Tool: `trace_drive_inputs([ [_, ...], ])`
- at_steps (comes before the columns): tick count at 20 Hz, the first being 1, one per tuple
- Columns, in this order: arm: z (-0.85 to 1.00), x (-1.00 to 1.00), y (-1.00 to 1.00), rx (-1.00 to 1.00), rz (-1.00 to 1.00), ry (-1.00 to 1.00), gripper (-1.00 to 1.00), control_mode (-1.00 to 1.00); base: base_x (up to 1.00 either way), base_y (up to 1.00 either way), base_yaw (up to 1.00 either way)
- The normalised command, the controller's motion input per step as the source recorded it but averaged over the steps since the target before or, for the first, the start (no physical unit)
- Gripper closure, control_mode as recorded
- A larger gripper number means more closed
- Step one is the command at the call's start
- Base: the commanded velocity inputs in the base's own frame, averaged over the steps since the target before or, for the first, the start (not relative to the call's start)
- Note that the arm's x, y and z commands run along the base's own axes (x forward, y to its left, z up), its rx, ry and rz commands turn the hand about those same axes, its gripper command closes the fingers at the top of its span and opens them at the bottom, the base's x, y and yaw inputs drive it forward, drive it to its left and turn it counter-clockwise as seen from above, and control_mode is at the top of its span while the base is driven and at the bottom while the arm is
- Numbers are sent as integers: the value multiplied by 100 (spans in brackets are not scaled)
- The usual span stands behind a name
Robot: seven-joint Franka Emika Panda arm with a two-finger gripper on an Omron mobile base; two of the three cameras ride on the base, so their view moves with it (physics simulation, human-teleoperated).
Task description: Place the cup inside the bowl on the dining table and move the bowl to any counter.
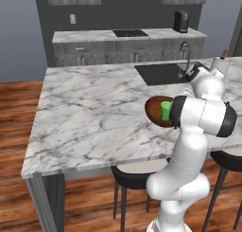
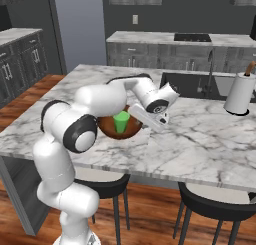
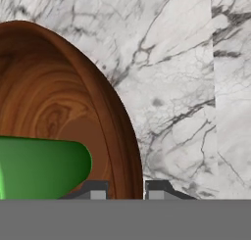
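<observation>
So you're basically halfway through this one. Step 1 looks done: the cup [image 2: 120, 122] is standing upright inside the bowl [image 2: 131, 130], and you can see it green against the wood in both base views. In the hand view the cup [image 3: 44, 168] sits at about 8 o'clock in the frame, with the bowl's rim [image 3: 115, 121] curving down through the middle.

Step 2 is what's left. The bowl is on the dining table [image 1: 94, 112], near the front edge, roughly at 7 o'clock from the black sink [image 1: 163, 72]. It hasn't gone to any counter yet as far as I can tell.

Good news is the gripper [image 3: 126, 191] seems set up for it. The 2 fingertips sit narrowly apart with the bowl's rim running right down between them, 1 tip inside the bowl and 1 outside, so I'd call that pinched on the rim, not hanging open. From the right base view the hand is down at the bowl's 3 o'clock edge, which fits.

What you've got ahead, my guess: lift without tipping, since a 1-sided rim grip on a wide shallow bowl could let it sag and the cup could slide or topple. The back counter [image 1: 94, 35] with the stovetop is at 12 o'clock behind the table, and the paper towel roll [image 2: 239, 94] is well off to the side.
</observation>
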Motion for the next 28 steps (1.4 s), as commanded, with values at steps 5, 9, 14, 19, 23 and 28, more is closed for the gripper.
trace_drive_inputs([
  [5,34,-19,0,-3,0,0,100,-100,0,0,0],
  [9,29,-34,0,-1,0,0,100,-100,0,0,0],
  [14,29,-34,0,0,0,0,100,-100,0,0,0],
  [19,32,-24,0,-1,0,1,100,-100,0,0,0],
  [23,31,-21,0,-2,0,2,100,-100,0,0,0],
  [28,26,-28,0,-1,0,3,100,-100,0,0,0],
])
